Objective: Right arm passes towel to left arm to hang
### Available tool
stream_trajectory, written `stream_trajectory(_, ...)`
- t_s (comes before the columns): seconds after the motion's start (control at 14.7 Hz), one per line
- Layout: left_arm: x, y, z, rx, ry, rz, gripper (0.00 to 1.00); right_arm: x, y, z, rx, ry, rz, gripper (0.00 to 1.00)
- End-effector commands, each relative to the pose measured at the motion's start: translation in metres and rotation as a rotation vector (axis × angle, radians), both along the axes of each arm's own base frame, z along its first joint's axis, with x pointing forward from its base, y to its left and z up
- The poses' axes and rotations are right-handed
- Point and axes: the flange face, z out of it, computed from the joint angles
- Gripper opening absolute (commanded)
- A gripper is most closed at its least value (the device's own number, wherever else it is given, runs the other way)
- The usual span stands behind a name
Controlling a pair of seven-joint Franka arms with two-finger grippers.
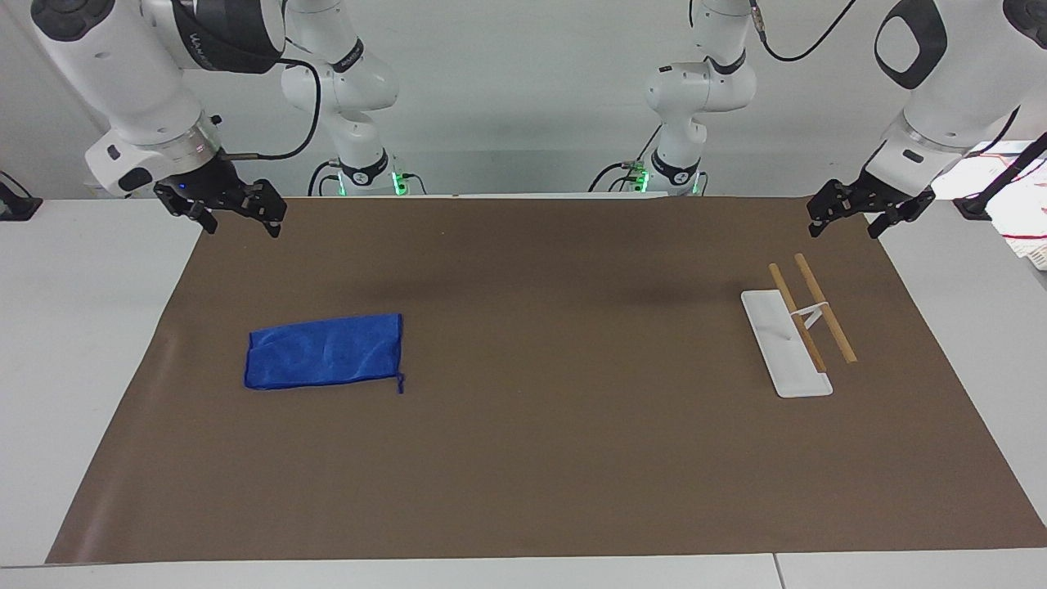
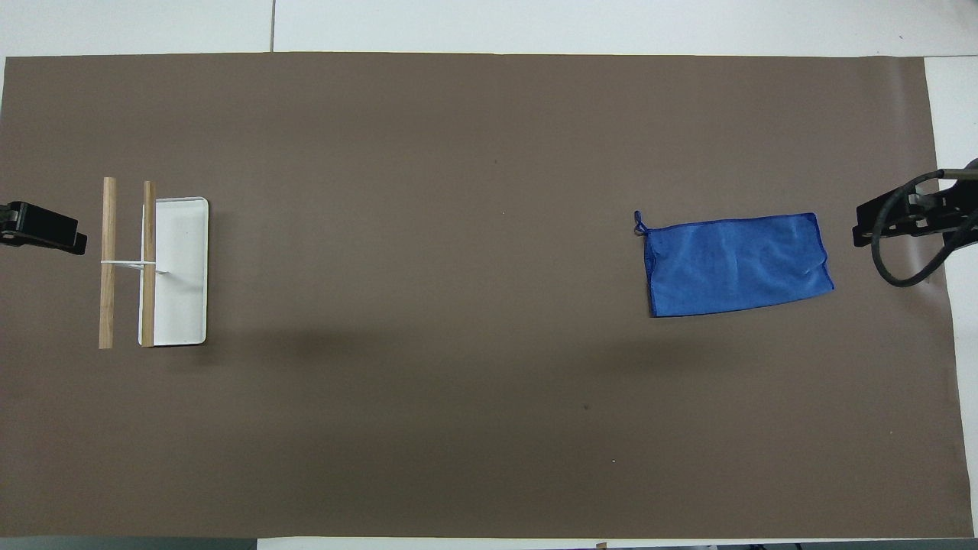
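The blue towel (image 1: 323,350) (image 2: 737,263) lies flat and folded on the brown mat toward the right arm's end of the table, its short loop (image 2: 639,222) at one corner. My right gripper (image 1: 241,227) (image 2: 879,221) hangs open over the mat's edge at that end, apart from the towel and holding nothing. A hanging rack (image 1: 797,331) (image 2: 149,263), a white base with two wooden bars, stands toward the left arm's end. The left gripper (image 1: 845,231) (image 2: 53,229) waits open over the mat's edge beside the rack, also holding nothing.
A brown mat (image 1: 532,458) (image 2: 458,382) covers most of the white table (image 1: 82,327). Papers (image 1: 1022,221) lie off the mat at the left arm's end. A loose black cable (image 2: 905,260) loops from the right wrist.
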Motion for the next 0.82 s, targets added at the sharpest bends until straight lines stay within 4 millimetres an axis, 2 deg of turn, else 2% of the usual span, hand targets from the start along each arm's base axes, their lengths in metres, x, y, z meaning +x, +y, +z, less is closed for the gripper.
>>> stream_trajectory(0.0, -0.004, -0.001, 0.001, 0.017, 0.002, 0.008, 1.00, -0.006, 0.002, -0.001, 0.013, -0.019, -0.010, 1.00)
stream_trajectory(0.27, -0.004, -0.001, 0.001, 0.017, 0.001, 0.008, 1.00, -0.004, -0.004, 0.004, 0.014, -0.038, -0.016, 1.00)
stream_trajectory(0.48, -0.004, -0.001, 0.001, 0.017, 0.002, 0.008, 1.00, -0.005, 0.001, 0.003, 0.007, -0.044, -0.014, 1.00)
stream_trajectory(0.75, -0.004, -0.001, 0.001, 0.017, 0.002, 0.008, 1.00, -0.007, -0.004, -0.010, -0.002, -0.080, -0.015, 1.00)
